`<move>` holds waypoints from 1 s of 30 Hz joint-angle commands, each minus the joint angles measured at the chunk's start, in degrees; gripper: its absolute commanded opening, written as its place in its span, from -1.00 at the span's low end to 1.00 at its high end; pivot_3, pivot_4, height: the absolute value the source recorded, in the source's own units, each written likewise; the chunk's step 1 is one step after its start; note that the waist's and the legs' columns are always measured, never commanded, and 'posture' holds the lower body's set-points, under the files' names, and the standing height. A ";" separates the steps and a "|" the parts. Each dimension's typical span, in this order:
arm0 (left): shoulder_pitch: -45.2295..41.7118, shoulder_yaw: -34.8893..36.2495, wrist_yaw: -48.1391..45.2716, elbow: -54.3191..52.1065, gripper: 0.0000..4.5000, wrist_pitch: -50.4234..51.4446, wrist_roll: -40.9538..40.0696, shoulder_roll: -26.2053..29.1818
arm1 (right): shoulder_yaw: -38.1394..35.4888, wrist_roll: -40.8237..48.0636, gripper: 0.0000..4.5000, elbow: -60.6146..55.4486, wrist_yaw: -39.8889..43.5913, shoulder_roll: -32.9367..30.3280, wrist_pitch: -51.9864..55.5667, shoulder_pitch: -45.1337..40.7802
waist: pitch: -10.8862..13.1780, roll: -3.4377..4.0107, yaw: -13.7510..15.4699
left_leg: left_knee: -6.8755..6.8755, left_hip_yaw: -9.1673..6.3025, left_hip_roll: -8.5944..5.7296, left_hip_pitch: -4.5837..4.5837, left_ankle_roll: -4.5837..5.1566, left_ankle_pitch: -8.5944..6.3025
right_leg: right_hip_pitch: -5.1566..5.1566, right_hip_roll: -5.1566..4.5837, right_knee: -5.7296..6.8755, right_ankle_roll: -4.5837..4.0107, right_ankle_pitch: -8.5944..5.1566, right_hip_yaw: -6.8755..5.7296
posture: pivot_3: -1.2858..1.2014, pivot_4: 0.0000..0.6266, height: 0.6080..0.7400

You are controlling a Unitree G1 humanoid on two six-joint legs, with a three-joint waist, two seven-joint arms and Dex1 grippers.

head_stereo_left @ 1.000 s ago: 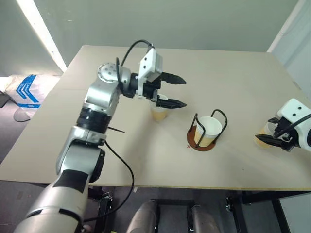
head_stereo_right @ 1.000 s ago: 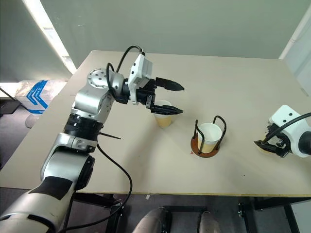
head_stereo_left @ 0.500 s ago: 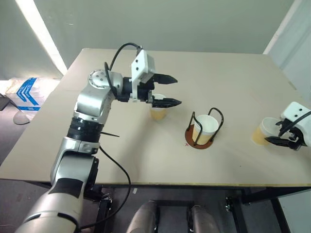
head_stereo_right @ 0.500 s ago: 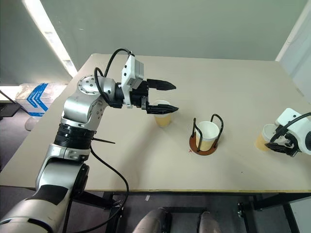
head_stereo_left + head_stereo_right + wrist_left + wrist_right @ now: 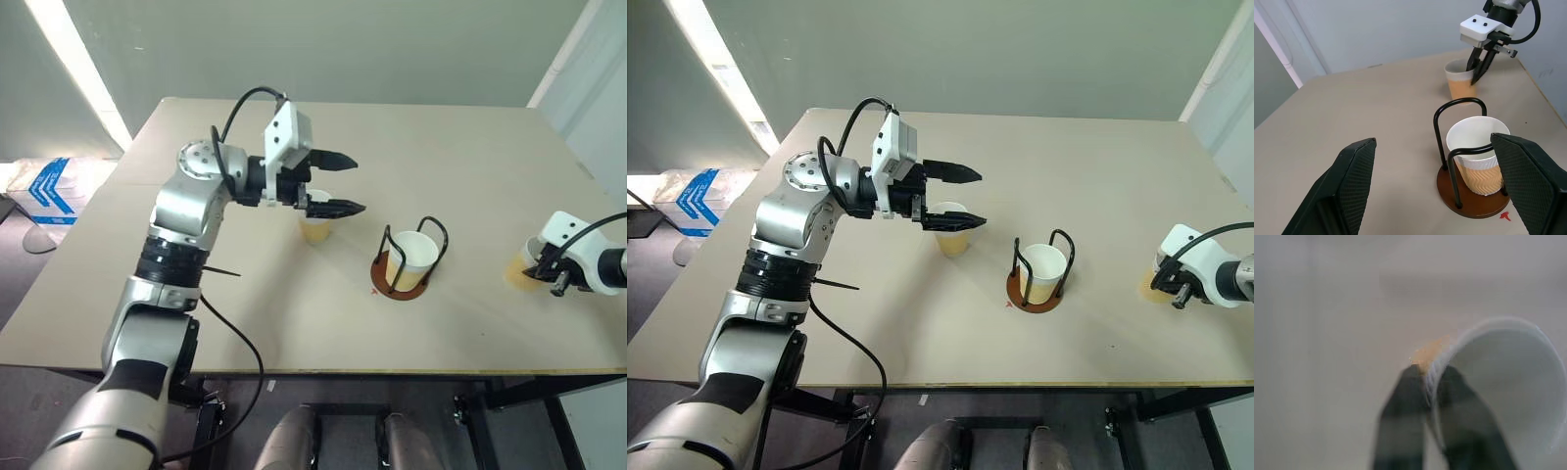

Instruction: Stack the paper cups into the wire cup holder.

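On the worktop (image 5: 235, 313), one cup (image 5: 417, 257) sits in the wire cup holder (image 5: 407, 259), the right gripper's (image 5: 1480, 73) jaws pinch a second cup's (image 5: 1459, 81) rim, and the left gripper's (image 5: 335, 183) wide jaws hover over the third cup (image 5: 317, 223).

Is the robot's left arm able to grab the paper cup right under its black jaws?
Probably yes. The left gripper hangs open just above the tan paper cup on the beige table, with nothing between them; the cup stands upright with free space around it.

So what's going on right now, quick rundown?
Right tool pinching far cup's wall. Left tool open above another cup. One cup in wire holder.
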 commanded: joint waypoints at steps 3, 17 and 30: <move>0.36 2.29 -3.64 -1.71 0.83 3.70 -3.35 3.11 | -4.04 1.46 -0.99 -3.25 3.88 -1.88 0.44 -2.58 | 0.02 0.03 -0.07 | -0.02 0.00 0.00 -0.01 -0.05 -0.05 | -0.01 0.00 -0.03 -0.04 -0.03 -0.01 | 0.03 -0.52 1.00; 5.16 0.68 -12.43 -6.22 0.83 7.57 -6.14 9.14 | -0.88 14.20 -0.99 -23.81 16.78 -3.93 11.00 -29.05 | 0.07 0.10 -0.52 | -0.33 -0.20 0.00 -0.11 -0.24 -0.11 | -0.22 0.05 -0.04 -0.83 -0.57 -0.16 | 0.03 -0.52 1.00; 5.10 0.79 -11.55 -5.89 0.83 6.24 -4.93 8.29 | 9.02 12.71 -0.99 -28.32 18.88 3.59 13.36 -34.35 | 0.07 0.10 -0.57 | -0.37 -0.33 0.02 -0.20 -0.28 0.01 | -0.35 0.05 0.00 -0.99 -0.65 -0.23 | 0.03 -0.52 1.00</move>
